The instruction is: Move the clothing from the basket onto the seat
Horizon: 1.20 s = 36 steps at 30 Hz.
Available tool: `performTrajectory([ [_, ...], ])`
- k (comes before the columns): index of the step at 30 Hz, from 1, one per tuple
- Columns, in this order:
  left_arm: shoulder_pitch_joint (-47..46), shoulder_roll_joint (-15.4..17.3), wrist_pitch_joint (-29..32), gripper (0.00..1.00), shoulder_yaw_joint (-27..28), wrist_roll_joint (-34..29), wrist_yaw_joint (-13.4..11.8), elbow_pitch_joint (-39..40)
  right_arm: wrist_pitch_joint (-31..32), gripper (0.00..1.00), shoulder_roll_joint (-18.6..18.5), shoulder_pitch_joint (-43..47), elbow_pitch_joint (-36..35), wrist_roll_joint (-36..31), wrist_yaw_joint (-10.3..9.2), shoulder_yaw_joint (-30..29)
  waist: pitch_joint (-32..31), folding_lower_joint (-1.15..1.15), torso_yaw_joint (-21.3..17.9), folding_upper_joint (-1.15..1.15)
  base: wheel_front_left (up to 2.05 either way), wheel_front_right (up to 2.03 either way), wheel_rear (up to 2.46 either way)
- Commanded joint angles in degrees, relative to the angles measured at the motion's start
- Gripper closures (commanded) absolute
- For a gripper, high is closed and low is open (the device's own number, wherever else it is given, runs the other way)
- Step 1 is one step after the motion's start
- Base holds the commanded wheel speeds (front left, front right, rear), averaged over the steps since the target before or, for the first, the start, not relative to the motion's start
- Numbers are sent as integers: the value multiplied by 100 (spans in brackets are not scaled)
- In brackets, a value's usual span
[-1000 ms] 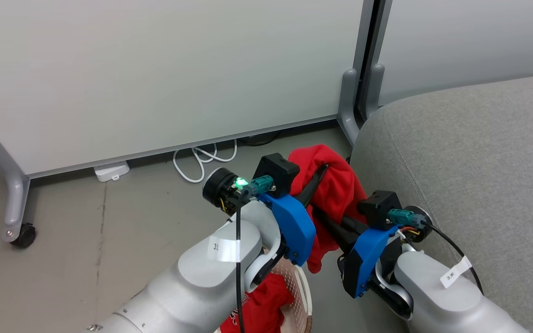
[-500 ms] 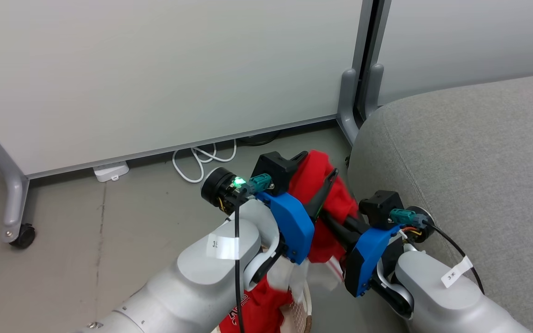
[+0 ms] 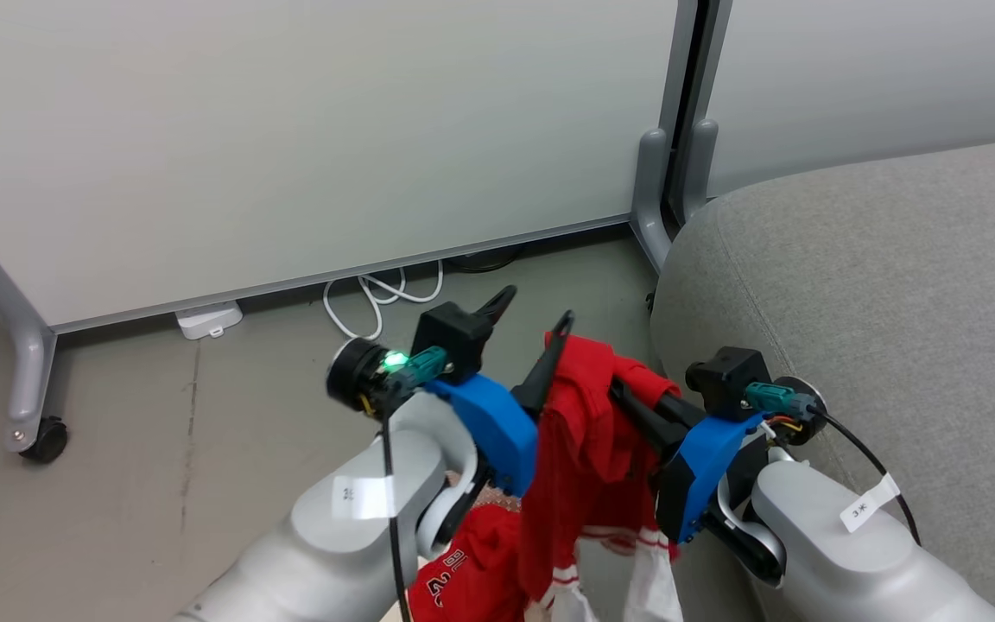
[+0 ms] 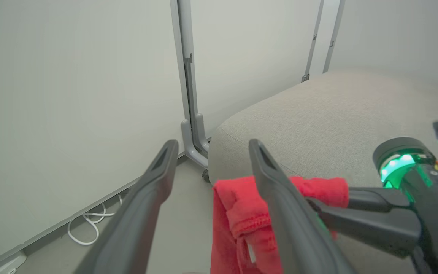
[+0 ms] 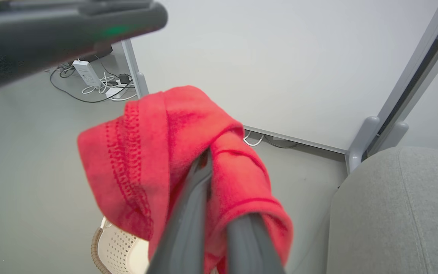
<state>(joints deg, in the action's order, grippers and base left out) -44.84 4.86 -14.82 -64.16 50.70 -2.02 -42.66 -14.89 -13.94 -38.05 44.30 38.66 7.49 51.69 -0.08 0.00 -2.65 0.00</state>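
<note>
Found the right gripper [image 5: 205,163] reaching up and inward from the lower right of the head view, with both fingers pressed together on a bunched fold of the red garment [image 3: 588,432]. Saw that garment hanging in the air from the pinch, white-striped hems dangling low, just beside the rounded front corner of the grey seat [image 3: 877,285] and not lying on it. Found the left gripper [image 3: 538,304] raised from the lower left on its pale forearm, fingers spread wide apart and holding nothing; could not tell whether the nearer finger touched the cloth beside it. Made out a second garment [image 3: 472,574], red with white lettering, lying below the left wrist in the basket [image 5: 118,249], on the floor under the hanging cloth. Noted behind all this a pale partition wall [image 3: 290,130], a coiled white cable [image 3: 377,298] and a white power block [image 3: 208,318] at its foot, and a castor leg [image 3: 27,380] far left. Counted two arms, two garments, one basket, one seat.
</note>
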Motion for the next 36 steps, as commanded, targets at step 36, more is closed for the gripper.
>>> performTrajectory([
  [36,4087,501,-46,0,4084,-3090,504,2491,165,100,-206,719,-898,-826,1,-1036,-56,0,-1,0,0,0,0],
])
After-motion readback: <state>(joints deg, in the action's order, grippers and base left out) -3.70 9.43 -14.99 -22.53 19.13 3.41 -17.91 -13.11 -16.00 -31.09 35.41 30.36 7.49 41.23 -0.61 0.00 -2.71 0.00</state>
